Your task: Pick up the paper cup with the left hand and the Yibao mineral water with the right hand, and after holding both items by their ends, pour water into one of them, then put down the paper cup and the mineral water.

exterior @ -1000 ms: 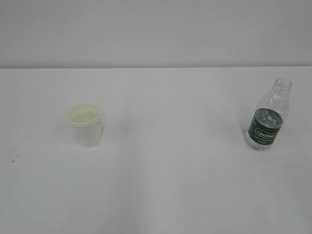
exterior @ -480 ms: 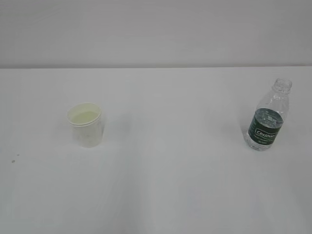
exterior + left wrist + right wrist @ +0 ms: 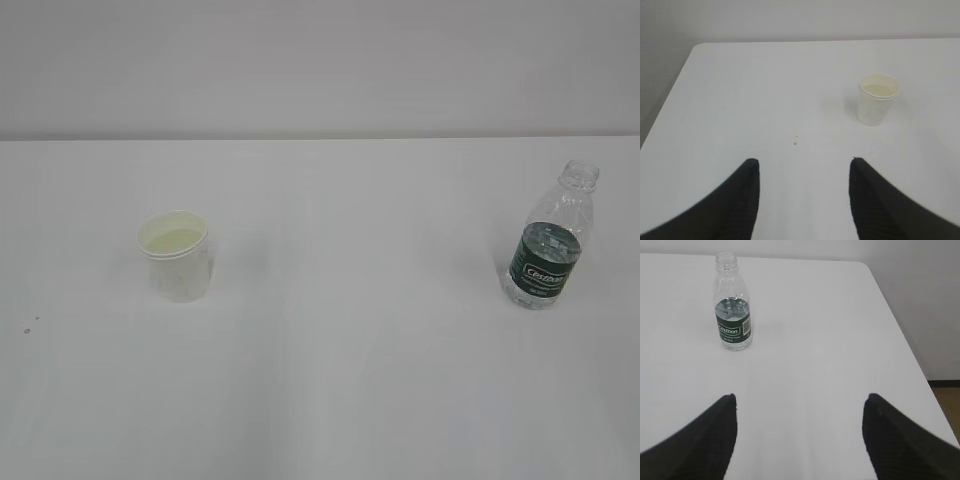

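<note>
While neither hand grips: paper cup (image 3: pixel 176 256) upright, left of frame on desk (image 3: pixel 340 380); water bottle (image 3: pixel 548 242) upright, right edge, uncapped for pouring. Left hand (image 3: pixel 804 172) parted, empty; right hand (image 3: pixel 799 407) wide, empty, facing bottle.

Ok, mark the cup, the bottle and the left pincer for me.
cup (image 3: pixel 178 268): exterior view, on its white side wall.
bottle (image 3: pixel 545 268): exterior view, on its green label.
left pincer (image 3: pixel 804 172): left wrist view, midway between its two black fingertips, open over the table.
</note>
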You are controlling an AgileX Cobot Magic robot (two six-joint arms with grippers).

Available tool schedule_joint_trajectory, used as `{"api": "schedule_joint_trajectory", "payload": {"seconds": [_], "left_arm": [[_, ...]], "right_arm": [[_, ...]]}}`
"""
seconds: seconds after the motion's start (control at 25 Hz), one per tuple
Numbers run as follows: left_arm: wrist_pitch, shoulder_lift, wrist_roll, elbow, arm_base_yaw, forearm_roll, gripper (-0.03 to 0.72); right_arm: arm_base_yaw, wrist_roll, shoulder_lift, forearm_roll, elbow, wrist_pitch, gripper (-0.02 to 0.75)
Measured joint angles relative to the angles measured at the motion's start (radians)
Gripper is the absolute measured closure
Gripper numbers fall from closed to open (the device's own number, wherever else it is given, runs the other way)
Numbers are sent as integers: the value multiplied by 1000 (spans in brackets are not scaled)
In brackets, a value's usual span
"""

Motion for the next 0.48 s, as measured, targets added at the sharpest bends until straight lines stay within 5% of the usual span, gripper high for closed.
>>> {"api": "schedule_joint_trajectory", "payload": {"seconds": [0.48], "left_arm": [[0, 0, 0, 0, 0, 0, 285]], "right_arm": [[0, 0, 0, 0, 3, 8, 148]]}}
